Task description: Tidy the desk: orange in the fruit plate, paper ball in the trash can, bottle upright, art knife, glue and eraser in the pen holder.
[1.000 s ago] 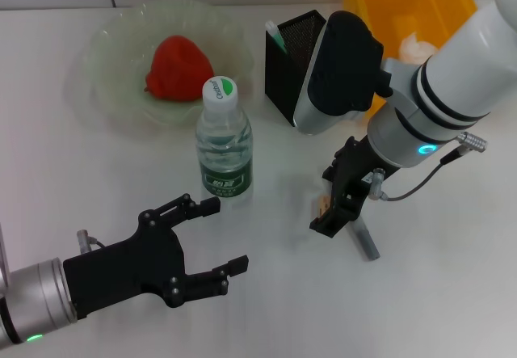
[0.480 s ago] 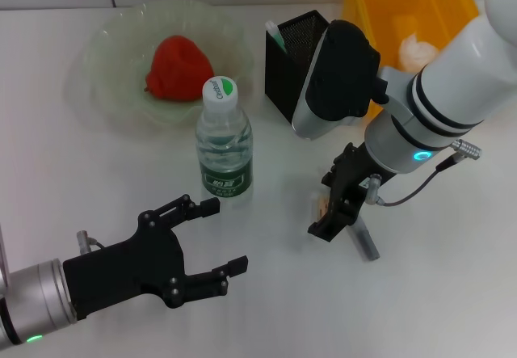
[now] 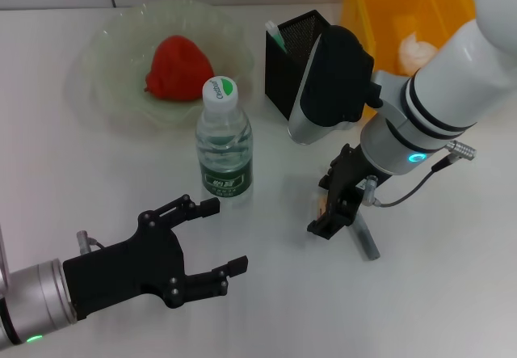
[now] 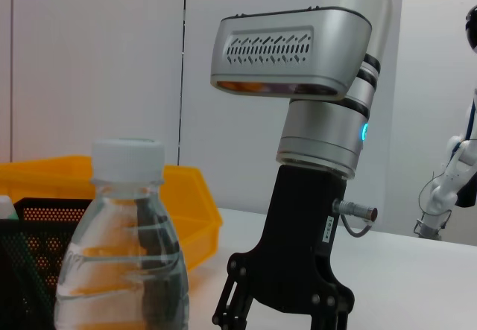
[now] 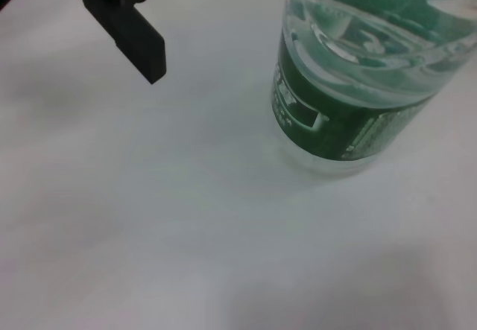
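Right hand [image 3: 327, 216] low over table [image 3: 452, 293], fingers narrow around small eraser [image 3: 321, 205]; art knife [image 3: 365, 241] just beside. Left hand [image 3: 212, 245] wide, near front table edge. Bottle [image 3: 224, 144] upright between.

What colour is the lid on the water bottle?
The bottle has a white cap with a green patch on top, clearest in the head view.

the left gripper is open in front of the upright bottle [image 3: 224, 146]; the pen holder [image 3: 292, 55] and right gripper [image 3: 333, 209] crowd its right side.
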